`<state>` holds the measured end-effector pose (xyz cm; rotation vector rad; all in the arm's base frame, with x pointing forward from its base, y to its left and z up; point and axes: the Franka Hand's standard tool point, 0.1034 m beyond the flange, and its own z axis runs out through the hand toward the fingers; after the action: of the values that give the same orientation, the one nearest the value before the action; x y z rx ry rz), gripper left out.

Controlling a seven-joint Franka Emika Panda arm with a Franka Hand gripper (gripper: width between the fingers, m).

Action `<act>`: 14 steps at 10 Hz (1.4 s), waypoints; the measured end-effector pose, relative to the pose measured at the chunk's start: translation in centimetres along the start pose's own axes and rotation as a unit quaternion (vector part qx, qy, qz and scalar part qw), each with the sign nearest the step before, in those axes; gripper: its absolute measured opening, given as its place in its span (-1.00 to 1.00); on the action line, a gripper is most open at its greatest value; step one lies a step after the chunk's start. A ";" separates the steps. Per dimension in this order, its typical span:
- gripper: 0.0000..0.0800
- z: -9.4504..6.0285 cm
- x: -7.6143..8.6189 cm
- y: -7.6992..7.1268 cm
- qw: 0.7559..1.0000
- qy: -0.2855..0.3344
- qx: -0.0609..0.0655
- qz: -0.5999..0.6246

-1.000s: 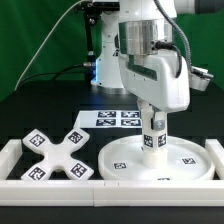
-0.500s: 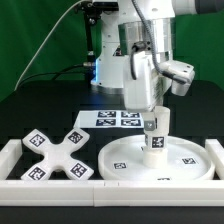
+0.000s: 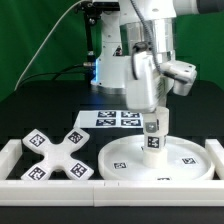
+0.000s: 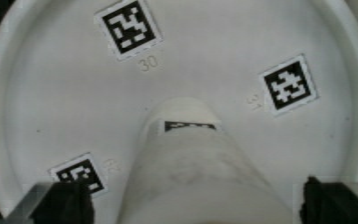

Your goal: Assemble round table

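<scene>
Hovering over the round disc [image 3: 180, 148], your arm [image 3: 150, 60] points straight down at its middle, and that's where the leg [image 3: 153, 140] is: upright, foot planted on the centre of the disc, square tags facing you in the exterior view. The disc lies flat on the dark bench [image 3: 40, 110], close to the white rail [image 3: 60, 190] along the front edge.

Check your wrist view: the leg [image 4: 190, 160] fills the middle, rising toward the lens, and the fingers [image 4: 66, 200] stand apart, one on each side, with a strip of disc [image 4: 87, 110] showing between each finger and the leg. So they straddle it and are not clamped on it. Three tags are visible on the disc around the leg.

Over on the exterior view's left, the cross base [image 3: 57, 155] lies flat on the bench, just beside the disc and untouched. Behind them both, the marker board [image 3: 117, 118] lies flat.
</scene>
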<state>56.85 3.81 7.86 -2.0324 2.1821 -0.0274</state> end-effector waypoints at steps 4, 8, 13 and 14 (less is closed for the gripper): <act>0.62 0.2 -0.8 0.2 0.977 -0.002 -0.002 -0.212; 0.62 0.2 -0.1 0.1 0.869 0.009 -0.018 -0.494; 0.62 0.1 0.0 0.0 0.751 0.015 -0.028 -0.660; 0.62 0.2 -0.9 0.1 0.674 0.020 -0.040 -0.737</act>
<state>56.87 4.72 7.76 -3.1276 -0.0235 -0.1538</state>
